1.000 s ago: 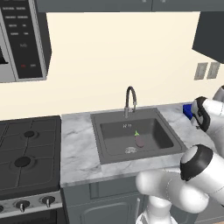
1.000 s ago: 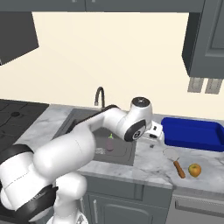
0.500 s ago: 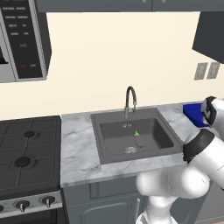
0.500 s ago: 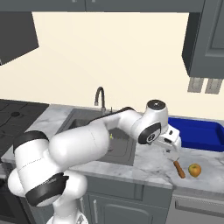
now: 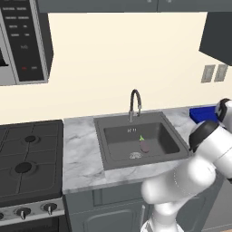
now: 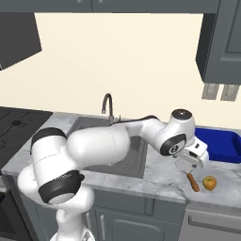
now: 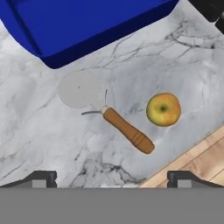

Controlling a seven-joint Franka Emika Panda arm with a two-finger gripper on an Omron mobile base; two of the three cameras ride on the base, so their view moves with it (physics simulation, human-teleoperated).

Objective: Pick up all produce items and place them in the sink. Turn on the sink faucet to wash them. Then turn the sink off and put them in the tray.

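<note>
The gripper [image 6: 192, 163] hangs empty above the marble counter [image 7: 39, 131], jaws spread wide, between the sink [image 6: 136, 162] and the blue tray [image 6: 221, 146]. Just beyond its fingertips [image 7: 41, 177] in the hand view lies the yellow fruit [image 7: 163, 109], a round piece with no long axis to line up on, sitting toward the right-hand tip rather than centred between the two. Close beside it, but apart from it, rests a pizza cutter [image 7: 105, 111], its wooden handle angled toward the fruit and its steel wheel toward the tray's rim.

The eggplant [image 5: 144, 145] lies in the basin near the drain, below the faucet [image 5: 135, 103], so the fruit appears to be the item left to collect.

A descent would probably call for a sideways shift to centre the fruit. The cutter's handle crowds one side, while the counter's front edge runs just past the fruit on the other, with wooden floor showing below; a nudge that way could roll it off.
</note>
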